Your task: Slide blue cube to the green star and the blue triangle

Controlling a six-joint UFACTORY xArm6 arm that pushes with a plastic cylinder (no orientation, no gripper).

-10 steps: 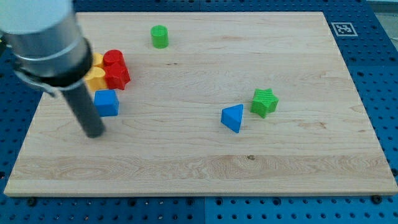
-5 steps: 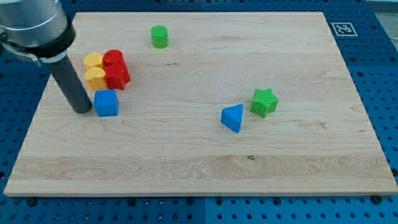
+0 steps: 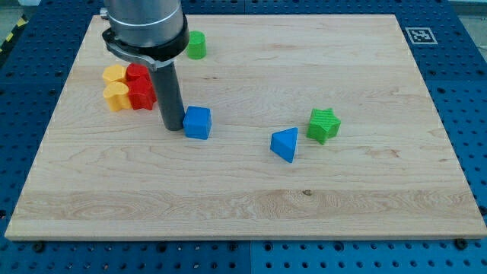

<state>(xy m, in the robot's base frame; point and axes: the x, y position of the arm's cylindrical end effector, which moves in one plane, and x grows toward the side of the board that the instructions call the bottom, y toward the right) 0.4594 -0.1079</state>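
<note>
The blue cube [image 3: 198, 122] lies left of the board's middle. My tip [image 3: 173, 125] stands right against the cube's left side. The blue triangle [image 3: 285, 144] lies well to the cube's right, a little lower. The green star [image 3: 324, 125] sits just right of the triangle and slightly higher, close to it but apart.
Two red blocks [image 3: 140, 85] and two yellow blocks [image 3: 115, 87] are clustered at the left, just left of my rod. A green cylinder [image 3: 196, 45] stands near the top edge. The wooden board [image 3: 243, 205] lies on a blue pegboard.
My tip came up to the blue cube's left side and pushed it rightward, away from the red and yellow cluster. The other blocks have not moved.
</note>
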